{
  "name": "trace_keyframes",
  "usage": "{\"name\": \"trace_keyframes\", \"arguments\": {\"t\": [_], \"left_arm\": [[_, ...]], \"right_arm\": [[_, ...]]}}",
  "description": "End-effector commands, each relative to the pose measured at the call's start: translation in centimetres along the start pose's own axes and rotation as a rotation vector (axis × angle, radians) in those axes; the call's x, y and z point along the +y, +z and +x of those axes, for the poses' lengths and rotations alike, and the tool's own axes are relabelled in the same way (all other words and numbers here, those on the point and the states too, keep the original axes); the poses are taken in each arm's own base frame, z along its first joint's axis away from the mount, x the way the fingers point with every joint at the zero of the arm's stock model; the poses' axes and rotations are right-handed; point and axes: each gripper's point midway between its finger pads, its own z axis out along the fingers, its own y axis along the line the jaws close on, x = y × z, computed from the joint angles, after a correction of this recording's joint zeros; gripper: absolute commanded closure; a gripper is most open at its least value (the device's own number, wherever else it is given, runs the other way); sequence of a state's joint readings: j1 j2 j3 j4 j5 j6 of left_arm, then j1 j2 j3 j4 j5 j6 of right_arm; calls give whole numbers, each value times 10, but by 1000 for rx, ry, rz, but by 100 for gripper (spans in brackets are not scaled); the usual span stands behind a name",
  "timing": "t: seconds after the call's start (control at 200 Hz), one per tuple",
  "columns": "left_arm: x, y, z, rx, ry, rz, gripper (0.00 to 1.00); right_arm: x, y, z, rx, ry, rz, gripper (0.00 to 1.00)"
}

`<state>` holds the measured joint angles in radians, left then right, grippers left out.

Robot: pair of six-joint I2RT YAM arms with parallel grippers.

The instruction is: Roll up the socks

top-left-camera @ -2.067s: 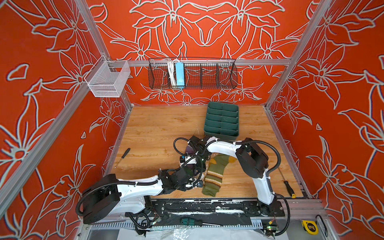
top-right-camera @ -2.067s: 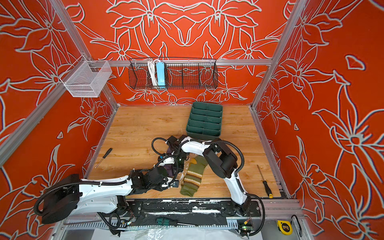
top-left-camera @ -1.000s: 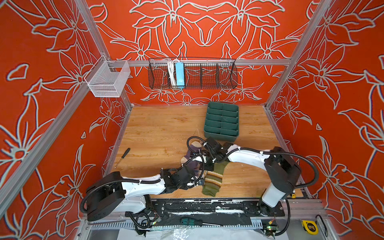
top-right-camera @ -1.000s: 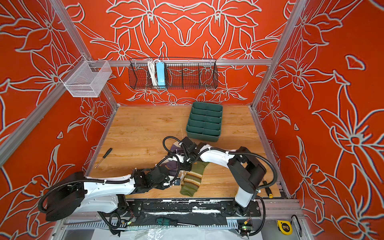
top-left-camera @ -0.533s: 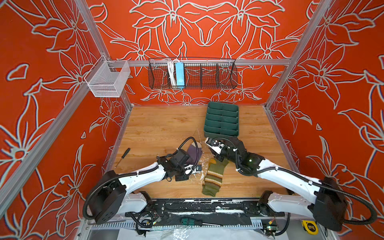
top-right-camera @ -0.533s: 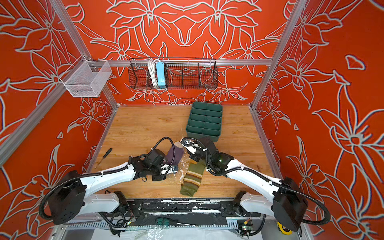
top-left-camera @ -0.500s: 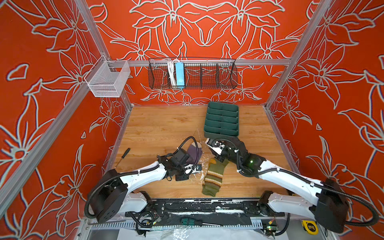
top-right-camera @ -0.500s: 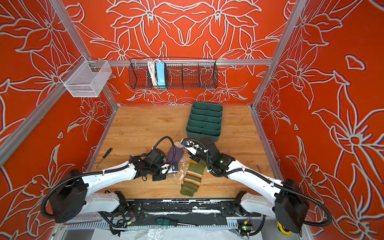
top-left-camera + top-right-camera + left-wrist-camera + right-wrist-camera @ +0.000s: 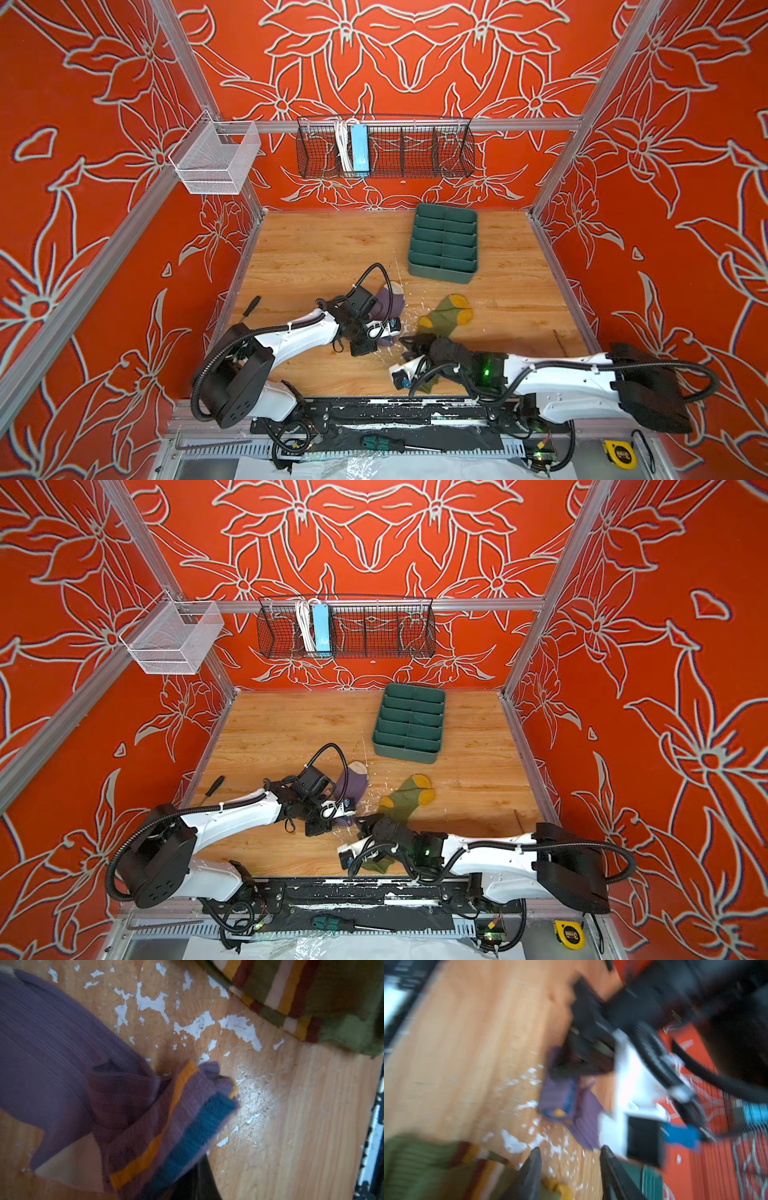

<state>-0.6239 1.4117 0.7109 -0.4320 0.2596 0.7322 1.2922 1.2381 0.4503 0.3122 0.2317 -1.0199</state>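
The purple sock (image 9: 393, 300) (image 9: 353, 781) lies mid-floor, its striped cuff doubled over. My left gripper (image 9: 374, 343) (image 9: 330, 823) (image 9: 193, 1169) is shut on that cuff, and in the left wrist view the purple sock (image 9: 52, 1043) spreads away from the jaws. The olive green sock (image 9: 444, 316) (image 9: 405, 798) (image 9: 311, 1001) lies just to the right, its lower part hidden under my right arm. My right gripper (image 9: 409, 347) (image 9: 365, 823) (image 9: 571, 1150) hovers open and empty between the two socks, beside the olive sock (image 9: 425, 1167). The right wrist view is blurred.
A green divided tray (image 9: 440, 274) stands behind the socks. White worn patches (image 9: 405, 318) mark the wood between them. A screwdriver (image 9: 249, 307) lies at the left wall. A black wire basket (image 9: 384, 151) and a white mesh basket (image 9: 216, 162) hang on the walls.
My right arm has dropped low and drawn its gripper back from the olive sock's toe towards the front, jaws wider. The left gripper still holds the purple cuff in about the same place.
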Motion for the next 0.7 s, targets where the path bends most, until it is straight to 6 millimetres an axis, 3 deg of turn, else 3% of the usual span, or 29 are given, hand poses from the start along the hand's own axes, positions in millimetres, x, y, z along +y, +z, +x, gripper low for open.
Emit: {"name": "trace_keyframes", "arguments": {"t": [0.0, 0.32, 0.485, 0.696], "left_arm": [[-2, -2, -6, -19, -13, 35, 100], [-4, -1, -5, -20, -18, 49, 100], [-5, -2, -4, -16, -20, 52, 100], [-5, -2, -3, -13, -18, 58, 100]], "right_arm": [[-7, 10, -14, -19, -113, 63, 47], [-27, 79, 4, 68, -85, 254, 42], [-32, 85, 15, 90, -77, 270, 42], [-8, 90, 49, 176, -94, 183, 49]]}}
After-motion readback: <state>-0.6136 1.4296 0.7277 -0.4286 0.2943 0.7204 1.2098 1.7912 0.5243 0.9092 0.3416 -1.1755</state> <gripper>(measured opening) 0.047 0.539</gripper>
